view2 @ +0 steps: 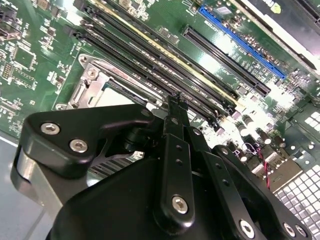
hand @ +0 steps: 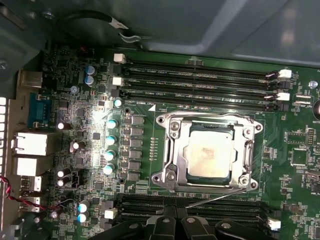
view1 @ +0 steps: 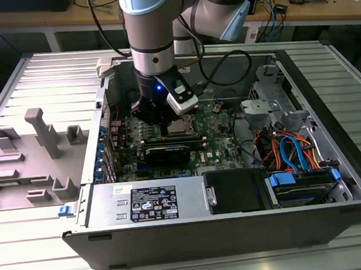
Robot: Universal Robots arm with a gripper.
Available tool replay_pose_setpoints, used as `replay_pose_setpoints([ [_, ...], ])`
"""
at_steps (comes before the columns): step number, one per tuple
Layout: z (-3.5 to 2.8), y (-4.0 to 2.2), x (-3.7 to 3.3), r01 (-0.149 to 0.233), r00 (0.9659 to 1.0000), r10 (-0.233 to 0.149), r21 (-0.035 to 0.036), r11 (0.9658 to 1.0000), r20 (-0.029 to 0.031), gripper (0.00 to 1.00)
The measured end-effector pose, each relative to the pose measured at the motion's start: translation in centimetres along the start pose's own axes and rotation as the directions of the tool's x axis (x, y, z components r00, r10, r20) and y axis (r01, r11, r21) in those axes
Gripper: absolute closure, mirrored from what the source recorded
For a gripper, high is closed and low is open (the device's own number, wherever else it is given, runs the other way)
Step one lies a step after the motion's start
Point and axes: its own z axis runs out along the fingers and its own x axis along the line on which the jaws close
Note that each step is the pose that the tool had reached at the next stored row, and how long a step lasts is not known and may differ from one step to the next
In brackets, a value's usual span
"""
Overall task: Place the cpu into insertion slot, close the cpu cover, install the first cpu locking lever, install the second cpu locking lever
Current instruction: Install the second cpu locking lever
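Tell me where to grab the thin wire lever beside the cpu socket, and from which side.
Probably near its free end, coming from above. The locking lever is a thin bare rod slanting away from one edge of the cpu cover. The memory slots sit close beside it, so a sideways approach looks cramped.

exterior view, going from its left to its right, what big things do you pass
Grey plastic holder tray on the table → gripper low over the green circuit board → cpu in its socket → tangle of blue and orange cables by the drive cage.
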Motion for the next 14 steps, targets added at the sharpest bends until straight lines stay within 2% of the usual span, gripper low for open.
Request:
replay_pose_setpoints([
  [2, 0.22, 0.02, 0.18, 0.0, 1.0, 0.0, 0.0, 1.0, 0.0, 0.89],
  [6, 0.26, 0.03, 0.19, 0.0, 1.0, 0.0, -0.0018, 1.0, 0.0002, 0.89],
  [8, 0.27, 0.05, 0.19, -0.001, 1.0, 0.001, -0.0069, 1.0, 0.0006, 0.89],
  [9, 0.29, 0.05, 0.2, -0.001, 1.0, 0.001, -0.0149, 0.9999, 0.0012, 0.89],
  [12, 0.47, 0.06, 0.21, -0.001, 1.0, 0.001, -0.0221, 0.9998, 0.0017, 0.89],
  [14, 0.57, 0.06, 0.22, -0.002, 1.0, 0.002, -0.024, 0.9997, 0.0018, 0.89],
])
